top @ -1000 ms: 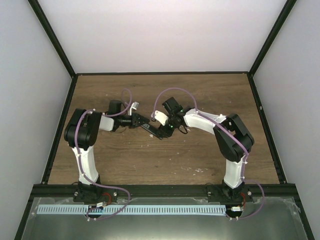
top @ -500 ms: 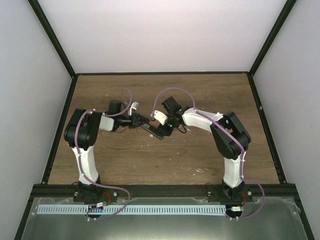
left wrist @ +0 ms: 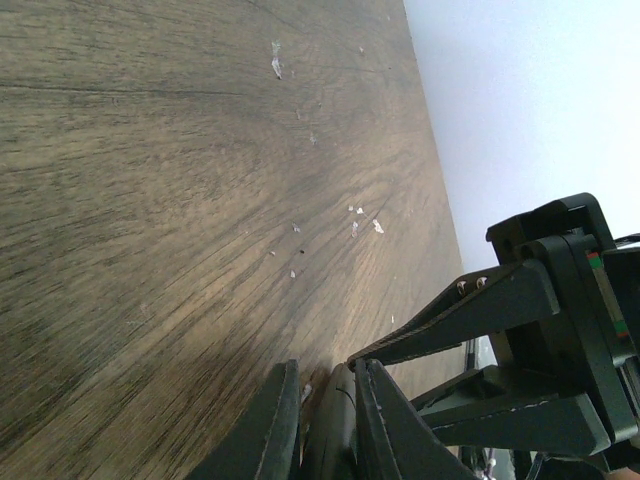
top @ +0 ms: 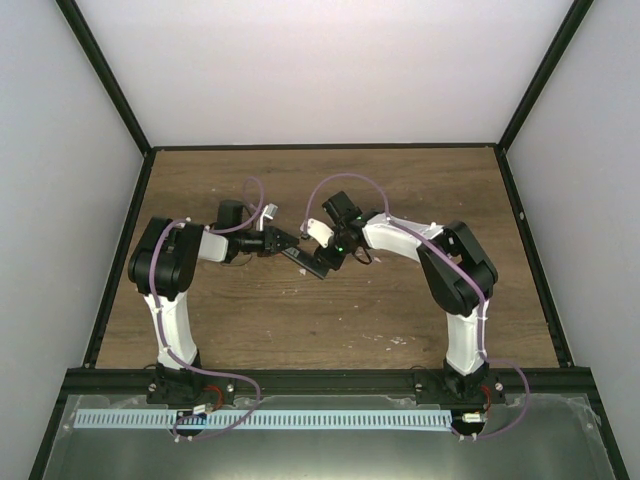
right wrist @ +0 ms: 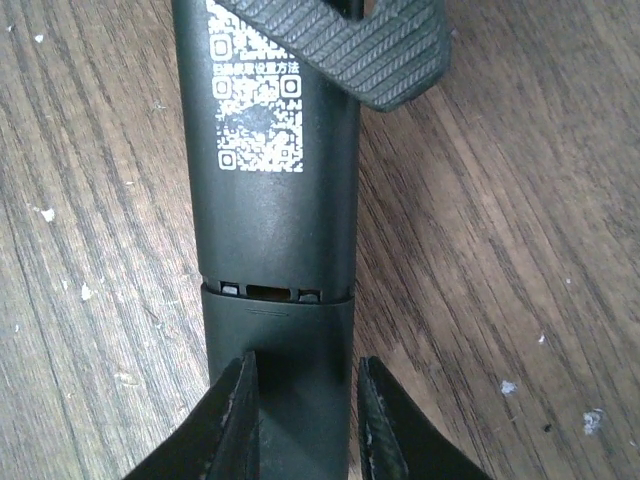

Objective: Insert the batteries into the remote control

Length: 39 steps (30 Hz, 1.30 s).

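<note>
Broadly, a brown wooden table [top: 400,310] fills the floor of a white-walled enclosure [top: 320,70]. The left arm [top: 170,300] and the right arm [top: 460,290] rise from its near edge and bend inward until their wrists meet near the middle of the board.

Between the two wrists lies the remote control [top: 305,260], a slim black bar set at a slant in the overhead view, low over the wood. Whether it rests on the table or is lifted just clear of it cannot be told.

The left gripper [left wrist: 328,380] is clamped on the remote control. In its own wrist view the two fingers pinch a thin black edge between them. From the right wrist view one ribbed pad [right wrist: 370,50] of that gripper lies across the bar's back at its far end.

The right gripper [right wrist: 305,365] sits at the opposite end of the bar, fingers a little apart. One finger overlaps the bar's left edge and the other stands just off its right edge. Whether they press on it or only straddle it cannot be told.

On the remote's back, a seam [right wrist: 275,290] with small notches crosses the bar, dividing a longer upper section from a shorter one between the right fingers. White QR codes [right wrist: 255,100] are printed on the longer section. Pale specks [right wrist: 508,386] dot the wood beside it.
</note>
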Tool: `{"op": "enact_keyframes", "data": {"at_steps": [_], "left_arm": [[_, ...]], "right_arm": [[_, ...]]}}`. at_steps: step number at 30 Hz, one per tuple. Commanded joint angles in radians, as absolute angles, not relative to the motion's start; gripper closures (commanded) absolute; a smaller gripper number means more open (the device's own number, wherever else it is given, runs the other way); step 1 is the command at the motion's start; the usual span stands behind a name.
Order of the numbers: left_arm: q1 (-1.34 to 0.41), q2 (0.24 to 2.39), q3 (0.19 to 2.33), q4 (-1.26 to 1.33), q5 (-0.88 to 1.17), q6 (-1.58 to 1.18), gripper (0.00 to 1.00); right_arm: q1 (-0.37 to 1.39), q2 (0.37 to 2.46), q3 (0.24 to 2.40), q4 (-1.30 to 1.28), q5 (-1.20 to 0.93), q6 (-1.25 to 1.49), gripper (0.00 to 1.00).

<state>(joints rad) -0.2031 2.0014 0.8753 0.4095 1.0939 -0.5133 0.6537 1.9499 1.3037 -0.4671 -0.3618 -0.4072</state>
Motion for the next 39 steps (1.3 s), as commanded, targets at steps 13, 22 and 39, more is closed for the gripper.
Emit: {"op": "enact_keyframes", "data": {"at_steps": [13, 22, 39], "left_arm": [[-0.213, 2.027, 0.864, 0.410, 1.070, -0.457, 1.00], [-0.222, 2.022, 0.862, 0.420, 1.073, -0.460, 1.00], [-0.242, 2.022, 0.856, 0.450, 1.113, -0.466, 1.00]], "right_arm": [[0.649, 2.017, 1.372, -0.488, -0.377, -0.404, 0.81], [0.648, 2.041, 1.351, -0.463, -0.394, -0.376, 0.82], [0.615, 2.082, 1.348, -0.364, -0.493, -0.336, 0.87]]}}
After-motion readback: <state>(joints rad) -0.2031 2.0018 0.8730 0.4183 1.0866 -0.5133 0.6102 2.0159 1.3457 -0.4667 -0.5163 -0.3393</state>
